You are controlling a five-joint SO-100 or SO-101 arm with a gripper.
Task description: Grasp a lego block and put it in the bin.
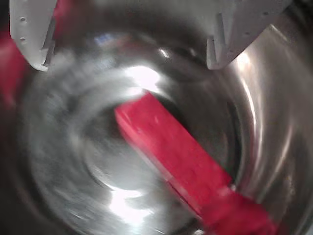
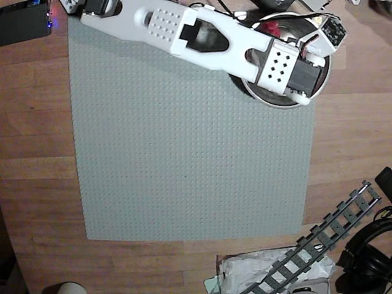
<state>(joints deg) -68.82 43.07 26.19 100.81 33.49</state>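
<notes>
You have a large grey studded baseplate (image 2: 190,135) lying on the wooden table (image 2: 37,184). Near its lower right corner sit a grey toy rail track (image 2: 324,242), crumpled plastic wrapping (image 2: 245,272) and black headphones (image 2: 370,251).

Lego block (image 1: 181,161) inside the bin (image 1: 274,127), beneath the pincer (image 1: 129,61)

**Where the 2 cameras sit**

The wrist camera rides just behind the gripper (image 1: 129,56), pointing straight down into the bin (image 1: 264,122) at very close range. The overhead camera hangs high, facing down on the tabletop (image 2: 37,153) and grey baseplate (image 2: 184,165). Both share the bin (image 2: 269,101).
</notes>
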